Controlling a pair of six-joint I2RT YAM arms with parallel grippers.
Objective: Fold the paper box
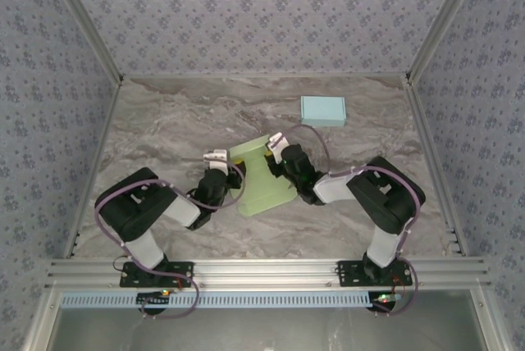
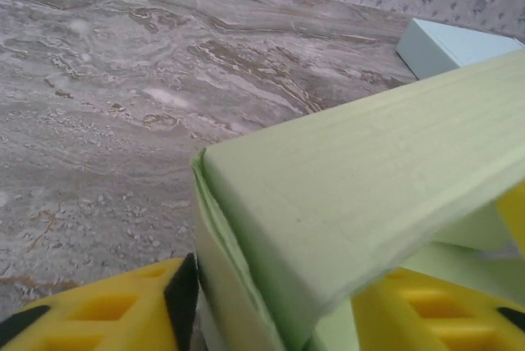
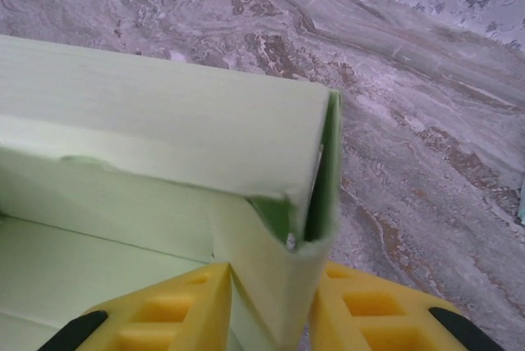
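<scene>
- Location: light green paper box [image 1: 262, 189], part-folded, mid-counter between my two arms, resting on the grey marbled counter [image 1: 156, 129].
- Far wall of the box stands up with its top folded over; a flat panel lies toward my bases.
- Left arm [image 1: 152, 203] comes in from the left, with my left jaws at the box's far left corner.
- Left wrist view: my yellow fingers [image 2: 98, 318] sit one on each side of the box [image 2: 353, 195] corner. The dark tip of the outer finger is right against the outside of the wall. The other finger is partly hidden behind green paper.
- Left jaws stand apart astride that corner; can't tell whether they pinch it.
- Right arm [image 1: 379, 193] comes in from the right, with my right jaws at the far right corner.
- Right wrist view: yellow fingers [image 3: 164, 314] touch both sides of the doubled corner wall of the box [image 3: 164, 121]. Right jaws are part open on the box.
- Paper layers at that corner show a narrow slit between them.
- Small pale blue closed box [image 1: 322, 111] sits far right on the counter, well apart from the green one. Its corner shows top right in the left wrist view [image 2: 451, 43].
- Grey patterned wallpaper walls [image 1: 262, 15] surround the counter.
</scene>
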